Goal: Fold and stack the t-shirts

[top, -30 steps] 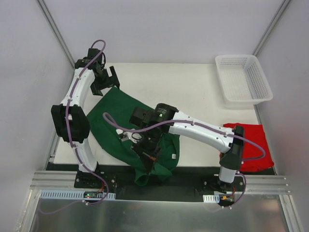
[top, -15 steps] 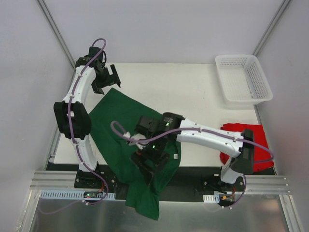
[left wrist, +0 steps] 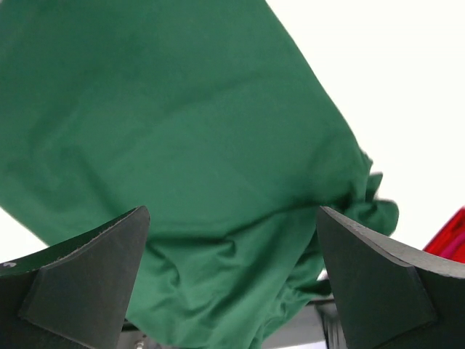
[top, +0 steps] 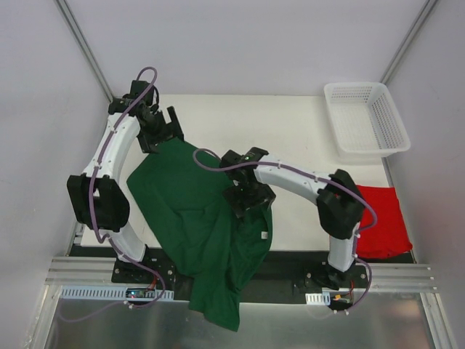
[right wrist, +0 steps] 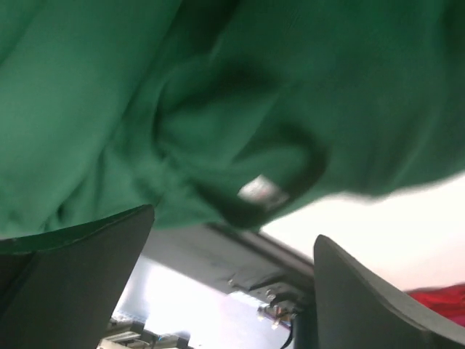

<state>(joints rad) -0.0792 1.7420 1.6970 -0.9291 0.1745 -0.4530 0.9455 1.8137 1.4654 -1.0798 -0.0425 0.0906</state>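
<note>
- I count two t-shirts: one green and one red.
- The green t-shirt (top: pixel 192 211) is spread over the left half of the bench (top: pixel 290 131). Its far corner lies up by the left gripper (top: pixel 163 131).
- The near part of the green t-shirt spills over the near edge of the bench. It hangs down past the metal rail (top: pixel 87 270) in one long, creased tail.
- At the far end the green cloth lies fairly smooth. Along its right side, under the right gripper (top: pixel 247 198), it is bunched into folds.
- One small white label (right wrist: pixel 258 190) shows on the bunched green cloth in the right wrist view.
- The red t-shirt (top: pixel 381 225) lies at the near right corner of the bench in a neat, squarish shape. It is well apart from the green one, and the right arm hides part of it.
- One white mesh basket (top: pixel 367 152) stands at the far right corner of the bench, apart from both shirts.
- There are two grippers, one on each arm.
- The left gripper's jaws are spread wide, and its wrist view shows green cloth, white bench top and a bit of the red shirt beyond them, with nothing pinched between. The tips do not touch the shirt.
- The right gripper's jaws also stand wide apart, with the crumpled green cloth and its label beyond the gap and nothing clamped. From above, it sits over the right edge of the green t-shirt, near the middle of the bench.
</note>
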